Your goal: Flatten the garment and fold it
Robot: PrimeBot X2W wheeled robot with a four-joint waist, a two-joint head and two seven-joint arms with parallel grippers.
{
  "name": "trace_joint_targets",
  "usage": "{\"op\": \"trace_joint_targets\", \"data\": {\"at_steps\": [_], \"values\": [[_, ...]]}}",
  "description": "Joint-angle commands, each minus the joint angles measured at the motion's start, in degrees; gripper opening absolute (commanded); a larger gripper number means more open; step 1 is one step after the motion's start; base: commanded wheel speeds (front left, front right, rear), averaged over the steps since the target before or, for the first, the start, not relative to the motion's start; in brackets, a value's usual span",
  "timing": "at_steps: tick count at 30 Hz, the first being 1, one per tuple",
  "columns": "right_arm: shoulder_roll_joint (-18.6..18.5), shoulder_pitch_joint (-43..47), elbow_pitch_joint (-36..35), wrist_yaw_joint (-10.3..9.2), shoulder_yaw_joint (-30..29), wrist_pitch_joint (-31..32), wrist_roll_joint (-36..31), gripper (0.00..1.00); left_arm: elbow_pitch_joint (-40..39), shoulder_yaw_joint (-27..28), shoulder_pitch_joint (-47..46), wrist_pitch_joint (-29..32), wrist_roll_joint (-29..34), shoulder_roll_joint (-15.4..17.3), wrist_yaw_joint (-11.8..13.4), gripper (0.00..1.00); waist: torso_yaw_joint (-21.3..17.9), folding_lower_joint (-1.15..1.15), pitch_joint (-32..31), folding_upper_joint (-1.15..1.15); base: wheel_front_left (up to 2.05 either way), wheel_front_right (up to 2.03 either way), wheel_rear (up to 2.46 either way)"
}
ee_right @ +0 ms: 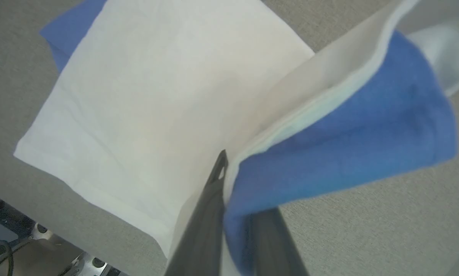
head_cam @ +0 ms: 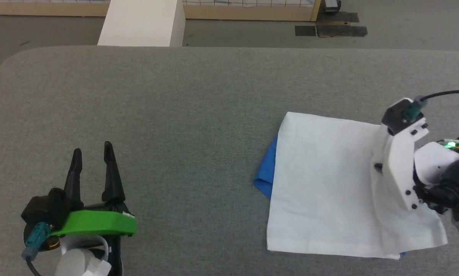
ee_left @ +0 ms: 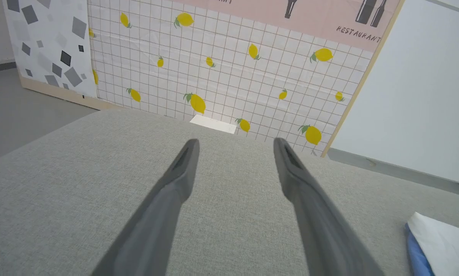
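Note:
The garment (head_cam: 321, 180) lies folded on the right part of the grey table (head_cam: 176, 115), white side up, with a blue sleeve poking out at its left edge. My right gripper (head_cam: 382, 168) is shut on the garment's right edge and holds it lifted. In the right wrist view, the white and blue layers (ee_right: 329, 126) curl up out of the right gripper (ee_right: 233, 180). My left gripper (head_cam: 92, 149) rests open at the lower left, well clear of the cloth. The left wrist view has nothing between the left gripper's (ee_left: 235, 143) fingers, with the garment's corner (ee_left: 440, 237) at the lower right.
Bare grey tabletop stretches between the two grippers and toward the far edge. A white block (head_cam: 141, 23) stands beyond the table's far edge. A lemon-patterned wall panel (ee_left: 222, 69) stands behind it. Dark patches (head_cam: 331, 28) mark the floor at the back right.

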Motion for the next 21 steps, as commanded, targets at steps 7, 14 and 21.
{"op": "trace_joint_targets", "data": {"at_steps": [7, 14, 21], "values": [[6.76, -5.16, 5.48, -0.09, 4.97, -1.17, -1.98, 0.0, 0.15, -1.66, -1.43, -0.26, -1.64, -0.22, 0.06, 1.0, 2.49, 0.0, 2.94, 0.0, 0.0, 0.0, 0.0], [11.97, -8.49, 12.75, -0.09, 7.36, -3.99, -3.07, 0.0, 0.34, -3.18, -2.43, -0.26, -2.3, -0.22, 0.48, 1.0, 4.47, 0.0, 4.83, 0.0, 0.0, 0.0, 0.0], [15.73, -10.37, 20.24, -0.09, 8.33, -8.02, -4.22, 0.02, 0.42, -4.48, -2.78, -0.26, -3.06, -0.22, 1.18, 1.0, 5.53, 0.0, 5.51, 0.0, 0.0, 0.0, 0.0]]}}
